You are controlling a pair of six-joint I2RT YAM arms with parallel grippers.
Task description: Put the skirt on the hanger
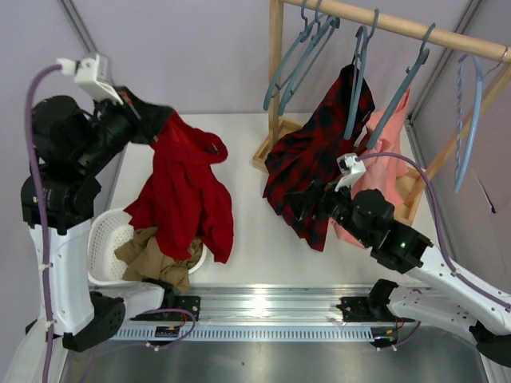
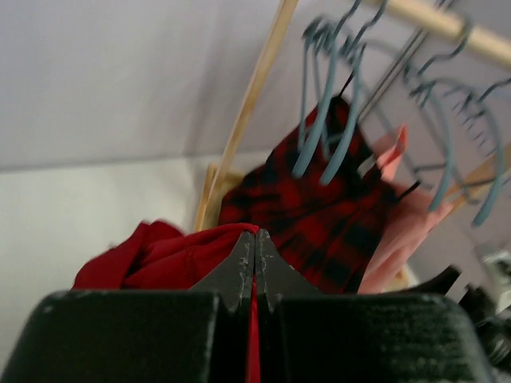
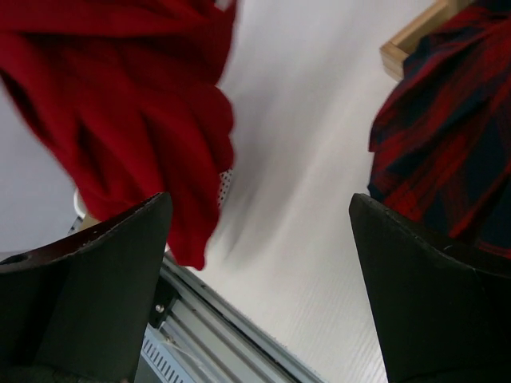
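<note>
The bright-red skirt [image 1: 185, 191] hangs from my left gripper [image 1: 158, 121], which is shut on its top edge and holds it high above the table at the left. In the left wrist view red cloth [image 2: 172, 255] is pinched between the closed fingers. My right gripper [image 1: 297, 201] is open and empty, well above the table's middle, facing the skirt [image 3: 128, 104]. Several grey-blue hangers [image 1: 302, 56] hang on the wooden rail [image 1: 399, 28] at the back right and also show in the left wrist view [image 2: 323, 128].
A red-and-black plaid garment [image 1: 315, 163] and a pink garment [image 1: 387, 171] hang on the rack. A white basket [image 1: 104, 239] with a tan-brown garment [image 1: 156, 259] stands at the front left. A paler blue hanger [image 1: 471, 120] hangs at the far right.
</note>
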